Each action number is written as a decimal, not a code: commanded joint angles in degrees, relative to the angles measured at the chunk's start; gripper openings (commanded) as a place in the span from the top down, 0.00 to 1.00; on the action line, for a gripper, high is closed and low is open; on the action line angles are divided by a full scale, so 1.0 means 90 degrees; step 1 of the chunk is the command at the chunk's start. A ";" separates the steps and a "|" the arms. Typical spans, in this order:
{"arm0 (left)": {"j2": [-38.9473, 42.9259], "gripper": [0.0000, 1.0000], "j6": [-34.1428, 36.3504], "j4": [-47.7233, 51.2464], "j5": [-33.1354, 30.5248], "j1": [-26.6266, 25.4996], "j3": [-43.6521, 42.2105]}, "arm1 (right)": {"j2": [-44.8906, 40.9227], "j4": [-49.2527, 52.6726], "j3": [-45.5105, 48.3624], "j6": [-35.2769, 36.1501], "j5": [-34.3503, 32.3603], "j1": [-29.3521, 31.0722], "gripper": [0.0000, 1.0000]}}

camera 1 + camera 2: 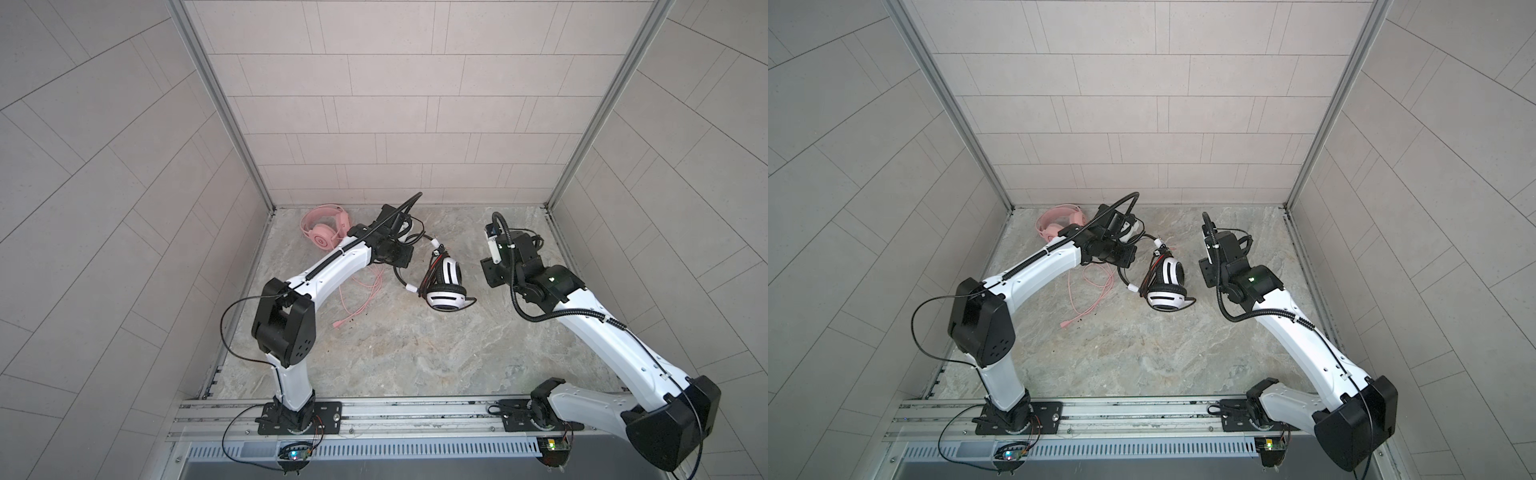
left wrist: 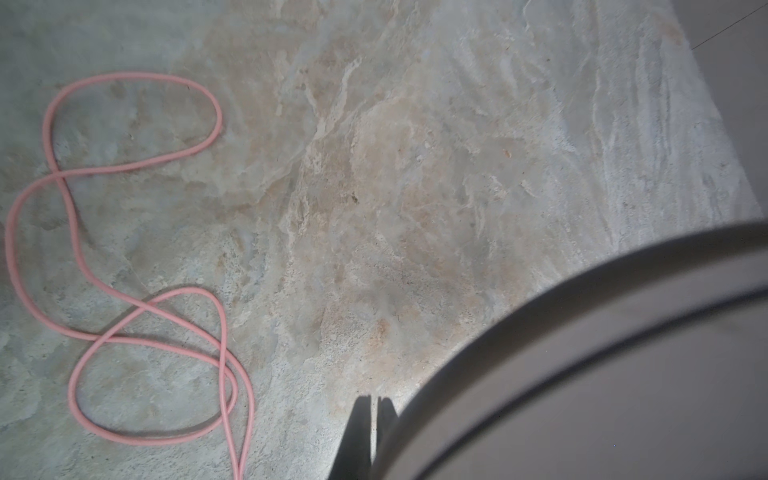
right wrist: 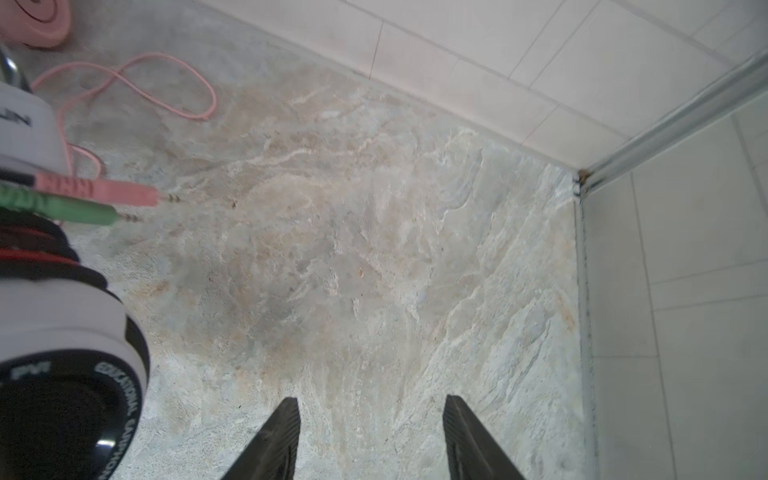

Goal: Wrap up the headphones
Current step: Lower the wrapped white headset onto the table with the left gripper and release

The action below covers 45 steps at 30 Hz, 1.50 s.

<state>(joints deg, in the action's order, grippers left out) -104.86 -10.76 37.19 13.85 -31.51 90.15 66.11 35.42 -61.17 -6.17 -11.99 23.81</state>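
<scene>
The white-and-black headphones (image 1: pixel 446 297) (image 1: pixel 1167 297) lie mid-table, cable bundled between the earcups. Their thin black headband (image 1: pixel 398 276) loops up under my left wrist. My left gripper (image 2: pixel 375 401) is shut. A blurred grey band (image 2: pixel 582 353) covers part of one finger, and I cannot tell if it is pinched. My right gripper (image 3: pixel 372 399) hangs open and empty over bare table, to the right of an earcup (image 3: pixel 54 324). Pink and green plugs (image 3: pixel 104 193) stick out beside it. The pink headphones (image 1: pixel 320 239) (image 1: pixel 1047 224) sit at the back left, their cable (image 2: pixel 133 76) loose in loops.
Tiled walls close in the table on three sides, with aluminium posts in the back corners (image 3: pixel 665 116). The arms' mounting rail (image 1: pixel 415 411) runs along the front edge. Bare stone-patterned table (image 1: pixel 415 353) lies in front of the headphones.
</scene>
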 commanded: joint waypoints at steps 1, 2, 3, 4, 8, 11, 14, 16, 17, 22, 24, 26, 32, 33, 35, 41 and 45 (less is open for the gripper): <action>-0.0191 1.00 -0.0409 0.0226 0.0098 0.0017 0.0458 | -0.0055 -0.0304 0.0399 -0.0630 0.0278 -0.0223 0.44; -0.0295 1.00 -0.0438 0.0344 0.0052 0.0016 0.0547 | -0.0074 -0.0378 0.0546 -0.0738 0.0329 -0.0288 0.44; -0.0387 1.00 -0.0475 0.0432 -0.0005 0.0018 0.0625 | -0.0107 -0.0462 0.0701 -0.0826 0.0376 -0.0333 0.44; -0.0501 1.00 -0.0515 0.0531 -0.0079 0.0016 0.0711 | -0.0151 -0.0574 0.0864 -0.0897 0.0453 -0.0376 0.44; -0.1053 1.00 -0.0800 0.0988 -0.0205 0.0011 0.1102 | -0.0382 -0.0968 0.1468 -0.1166 0.0671 -0.0457 0.44; -0.1600 1.00 -0.1075 0.1192 -0.0070 0.0007 0.1476 | -0.0583 -0.1045 0.1718 -0.1306 0.0854 -0.0468 0.44; -0.2241 1.00 -0.1252 0.1494 -0.0090 0.0006 0.2211 | -0.0791 -0.0943 0.1869 -0.1341 0.0982 -0.0466 0.44; -0.2661 1.00 -0.1427 0.1679 -0.0213 0.0011 0.2859 | -0.0968 -0.0916 0.1959 -0.1422 0.1023 -0.0468 0.44; -0.2873 1.00 -0.1532 0.1671 -0.0264 0.0007 0.3216 | -0.1061 -0.0917 0.2012 -0.1474 0.1056 -0.0468 0.44; -0.4100 1.00 -0.2077 0.1323 -0.0512 -0.0024 0.5142 | -0.1464 -0.1122 0.2413 -0.1834 0.1287 -0.0468 0.44; -0.4653 1.00 -0.2292 0.1344 -0.0523 -0.0032 0.5974 | -0.1571 -0.1105 0.2498 -0.1875 0.1322 -0.0469 0.45; -0.4972 1.00 -0.2565 0.1161 -0.0631 -0.0030 0.6390 | -0.1661 -0.1024 0.2519 -0.1867 0.1305 -0.0468 0.45; -0.5176 1.00 -0.3188 0.0201 -0.0809 -0.0031 0.6010 | -0.1905 -0.0730 0.2488 -0.1833 0.1288 -0.0468 0.45; -0.5228 1.00 -0.3207 0.0154 -0.0843 -0.0034 0.6007 | -0.1955 -0.0705 0.2498 -0.1833 0.1276 -0.0468 0.44; -0.5346 1.00 -0.3276 0.0102 -0.0904 -0.0034 0.6000 | -0.2049 -0.0669 0.2537 -0.1833 0.1268 -0.0468 0.45; -0.5556 0.71 -0.3315 0.0261 -0.0612 -0.0034 0.6034 | -0.2162 -0.0669 0.2665 -0.1826 0.1254 -0.0463 0.44; -0.5441 0.65 -0.3147 0.0433 -0.0611 -0.0034 0.5924 | -0.2171 -0.0664 0.2656 -0.1833 0.1283 -0.0473 0.44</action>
<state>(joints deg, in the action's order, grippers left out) -154.82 -39.35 40.51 7.70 -31.64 143.87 47.13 28.23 -37.54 -21.93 -0.32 19.81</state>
